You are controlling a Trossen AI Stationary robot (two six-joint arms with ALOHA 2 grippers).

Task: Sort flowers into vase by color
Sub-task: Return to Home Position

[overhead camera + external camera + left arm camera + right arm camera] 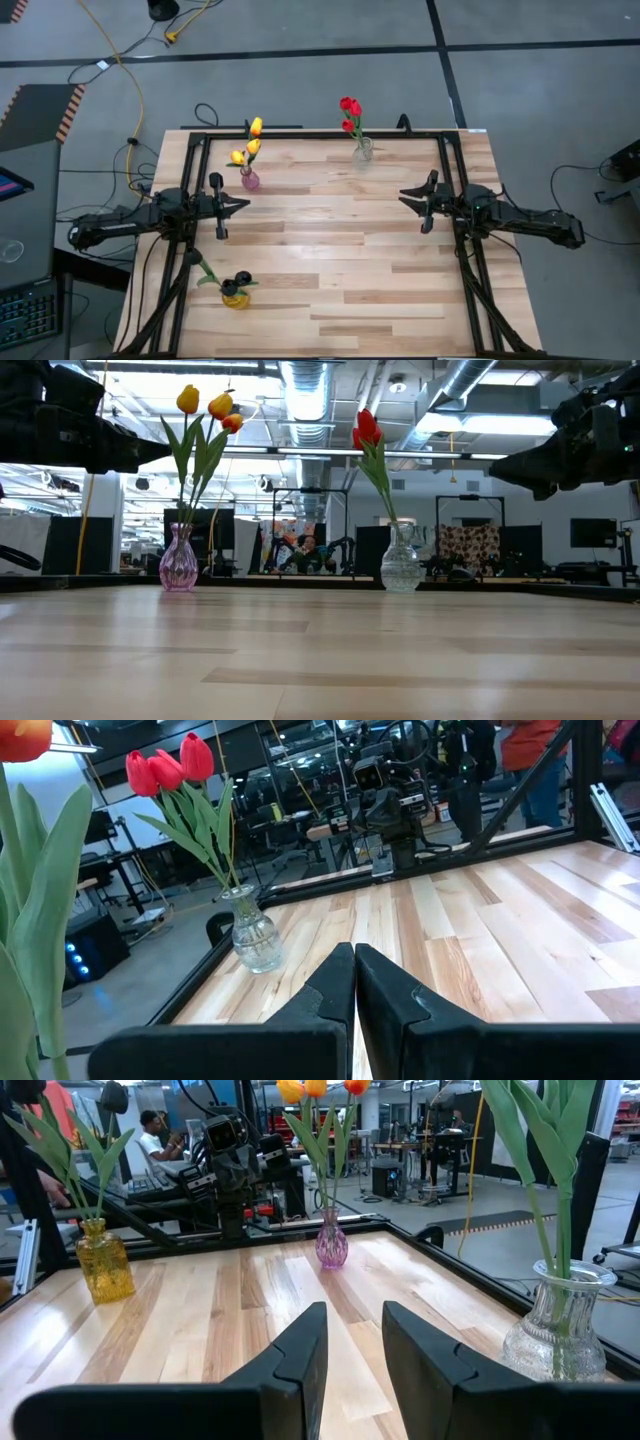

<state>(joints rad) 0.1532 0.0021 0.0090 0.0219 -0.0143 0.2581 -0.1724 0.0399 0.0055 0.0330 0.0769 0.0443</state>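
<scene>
Three vases stand on the wooden table. At the far left a pink vase [250, 180] holds yellow-orange flowers [253, 140]. In the far middle a clear glass vase [362, 150] holds red flowers [350, 110]. Near the front left a yellow vase [235, 293] holds near-black flowers [232, 285]. My left gripper [245, 203] hovers level at the table's left side, shut and holding nothing. My right gripper [403, 195] hovers level at the right side, its fingers [300, 1350] apart with nothing between them. The two grippers point toward each other.
A black metal frame [300, 133] runs along the table's far edge and down both sides beneath the arms. Bare wood [330, 240] lies between the two grippers. People [155, 1140] and equipment show in the room beyond the table.
</scene>
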